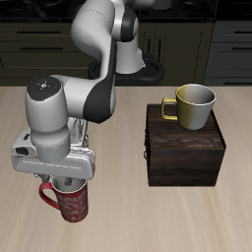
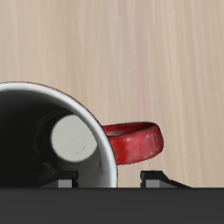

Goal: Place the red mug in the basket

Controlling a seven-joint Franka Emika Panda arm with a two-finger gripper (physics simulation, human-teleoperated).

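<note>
The jaws (image 1: pixel 67 183) sit right over the red mug (image 1: pixel 72 203), low enough that the rim shows just below the hand in the exterior view. In the wrist view one fingertip (image 2: pixel 63 182) shows over the mug's rim and the other (image 2: pixel 157 178) just outside the cup, next to the handle (image 2: pixel 134 143), so the fingers appear to straddle the wall on the handle side. That is a sensible hold: pinching the thin wall gives a firm bite without having to span the whole body. Whether the pads press the wall yet I cannot tell; the contact lies under the camera's edge.

The mug stands upright on the counter (image 1: pixel 118 212), near its front edge, with its red loop handle sticking out to one side, clear of the fingers. Its pale pattern shows on the dark red body below the hand, and the grey inside (image 2: pixel 70 140) is empty. I judge it is not lifted, though no view proves that.

Farther off, well apart from the mug, a dark wooden box (image 1: pixel 184 148) rests on the counter with a grey, yellow-handled mug (image 1: pixel 193 106) standing on its lid; neither belongs to the job.

The basket appears in neither view, so I cannot tell from these frames where the carry will have to head.
</note>
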